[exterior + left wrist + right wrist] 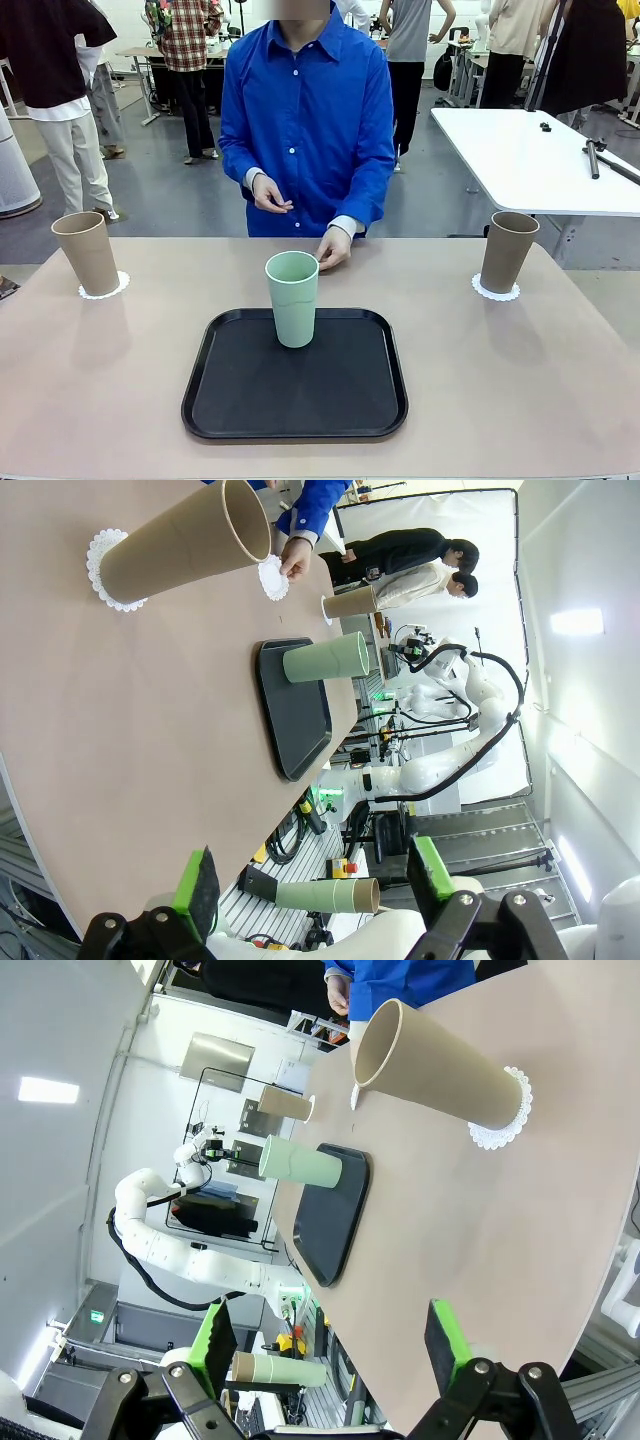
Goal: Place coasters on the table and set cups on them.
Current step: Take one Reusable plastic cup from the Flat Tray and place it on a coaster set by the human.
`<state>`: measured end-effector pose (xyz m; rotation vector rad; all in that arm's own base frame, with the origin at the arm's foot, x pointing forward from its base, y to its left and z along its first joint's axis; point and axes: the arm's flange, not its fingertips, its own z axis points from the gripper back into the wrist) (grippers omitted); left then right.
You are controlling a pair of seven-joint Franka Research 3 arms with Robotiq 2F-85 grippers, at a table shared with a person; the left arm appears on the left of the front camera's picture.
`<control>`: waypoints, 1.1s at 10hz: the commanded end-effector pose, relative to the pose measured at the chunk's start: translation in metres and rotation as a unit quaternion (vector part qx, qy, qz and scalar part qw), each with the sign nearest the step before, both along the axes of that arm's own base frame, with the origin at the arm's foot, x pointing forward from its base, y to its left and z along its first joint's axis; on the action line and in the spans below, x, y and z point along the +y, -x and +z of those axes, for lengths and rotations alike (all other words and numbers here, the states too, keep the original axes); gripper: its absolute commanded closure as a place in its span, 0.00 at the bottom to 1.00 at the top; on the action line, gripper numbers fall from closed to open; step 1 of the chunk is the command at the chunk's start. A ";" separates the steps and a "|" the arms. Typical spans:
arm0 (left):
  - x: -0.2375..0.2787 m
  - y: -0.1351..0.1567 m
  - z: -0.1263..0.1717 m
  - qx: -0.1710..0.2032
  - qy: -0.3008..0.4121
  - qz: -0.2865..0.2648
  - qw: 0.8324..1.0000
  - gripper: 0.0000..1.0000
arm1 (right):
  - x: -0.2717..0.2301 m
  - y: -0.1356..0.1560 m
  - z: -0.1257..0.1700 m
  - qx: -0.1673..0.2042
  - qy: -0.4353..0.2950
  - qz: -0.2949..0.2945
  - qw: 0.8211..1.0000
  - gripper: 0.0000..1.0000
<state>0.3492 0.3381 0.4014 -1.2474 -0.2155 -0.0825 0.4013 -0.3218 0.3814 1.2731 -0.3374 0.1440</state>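
Observation:
A pale mint cup (292, 298) stands upright on the black tray (240, 400) in the middle of the table (500, 380). One tan cup (88, 252) stands on a coaster (104, 288) at the far left, and another tan cup (508, 250) on a coaster (496, 291) at the far right. The person's hand (333, 250) rests on the table behind the tray, on a third coaster (271, 578). My left gripper (313, 880) is open and holds nothing, well back from the left tan cup (185, 550). My right gripper (331, 1345) is open too, off the table's edge near the right tan cup (440, 1070).
The person in a blue shirt (305, 110) stands at the far side, the other hand held at the waist. A white rectangular table (530, 160) stands behind at the right. Bare tabletop lies between the tray and each tan cup.

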 end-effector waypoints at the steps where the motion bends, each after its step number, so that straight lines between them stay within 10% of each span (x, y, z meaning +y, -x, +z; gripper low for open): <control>1: 0.000 0.002 0.002 0.000 -0.002 0.002 1.000 0.00 | 0.002 0.000 0.000 0.003 0.000 -0.001 1.000 0.00; 11: 0.000 0.002 0.002 0.000 -0.002 0.002 1.000 0.00 | 0.002 0.000 0.000 0.003 0.000 -0.001 1.000 0.00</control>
